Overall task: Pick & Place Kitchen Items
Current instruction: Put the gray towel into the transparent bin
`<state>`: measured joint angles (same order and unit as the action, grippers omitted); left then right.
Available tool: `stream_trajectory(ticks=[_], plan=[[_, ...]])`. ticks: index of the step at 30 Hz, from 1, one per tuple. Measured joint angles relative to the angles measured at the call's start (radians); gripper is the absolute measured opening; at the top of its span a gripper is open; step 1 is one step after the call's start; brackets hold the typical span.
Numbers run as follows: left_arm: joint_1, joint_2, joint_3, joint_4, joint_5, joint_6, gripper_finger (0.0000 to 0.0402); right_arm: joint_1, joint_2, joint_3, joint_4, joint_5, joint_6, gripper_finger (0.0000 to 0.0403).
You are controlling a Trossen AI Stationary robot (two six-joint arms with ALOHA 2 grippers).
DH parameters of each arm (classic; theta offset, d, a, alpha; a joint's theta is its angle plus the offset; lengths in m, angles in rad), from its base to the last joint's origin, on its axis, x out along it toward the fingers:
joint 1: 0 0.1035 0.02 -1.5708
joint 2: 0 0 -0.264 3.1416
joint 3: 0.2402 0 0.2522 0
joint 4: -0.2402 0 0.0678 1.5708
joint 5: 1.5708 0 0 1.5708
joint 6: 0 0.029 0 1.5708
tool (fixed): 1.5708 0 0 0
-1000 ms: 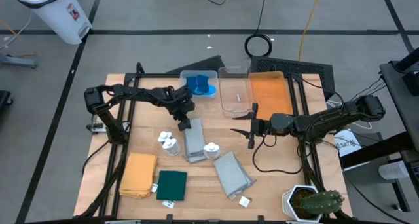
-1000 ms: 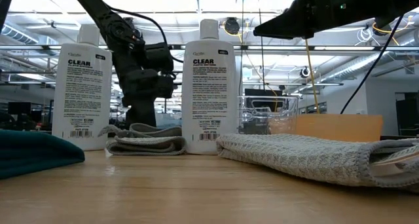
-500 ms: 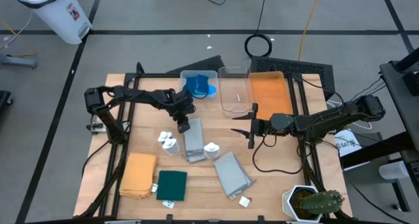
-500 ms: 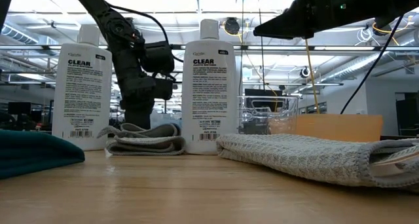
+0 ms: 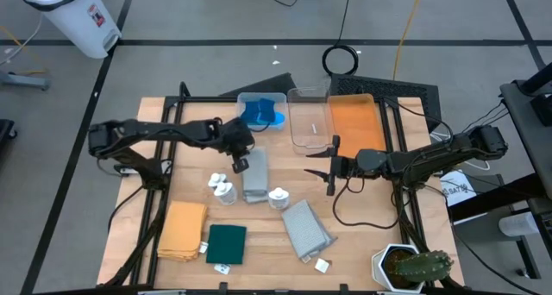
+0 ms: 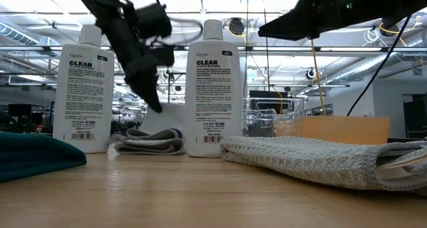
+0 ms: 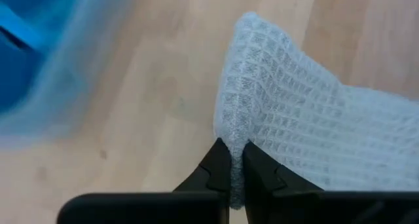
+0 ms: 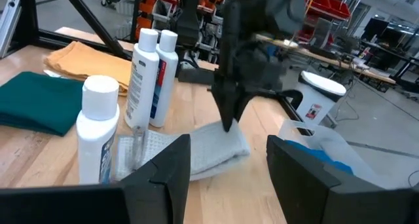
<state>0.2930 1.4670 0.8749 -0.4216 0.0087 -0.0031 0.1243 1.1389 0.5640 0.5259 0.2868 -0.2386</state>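
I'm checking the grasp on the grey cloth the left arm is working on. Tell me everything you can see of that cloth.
The grey folded cloth is a pale grey waffle-weave textile, folded into a long rectangle of several layers. It lies on the wooden table near the middle, between the white bottles. The left gripper is shut on one corner, and that corner is pinched up off the wood while the rest rests flat. In the low view it looks like a soft, layered stack.
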Motion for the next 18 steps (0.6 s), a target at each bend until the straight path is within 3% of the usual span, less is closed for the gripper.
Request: stream_trajectory(ticks=[6, 13, 18], plan=[[-0.042, -0.123, 0.0, 0.007, -0.1, 0.009, 0.0012, -0.038, 0.0, 0.005, 0.044, -0.003, 0.079, 0.0169], [-0.107, -0.161, 0.0, 0.081, -0.206, 0.055, 0.0012, -0.17, 0.034, 0.155, -0.164, -0.181, 0.217, 0.0169], [-0.152, -0.161, 0.0, 0.19, -0.229, 0.092, 0.0012, -0.231, 0.127, 0.314, -0.308, -0.192, 0.192, 0.0169]])
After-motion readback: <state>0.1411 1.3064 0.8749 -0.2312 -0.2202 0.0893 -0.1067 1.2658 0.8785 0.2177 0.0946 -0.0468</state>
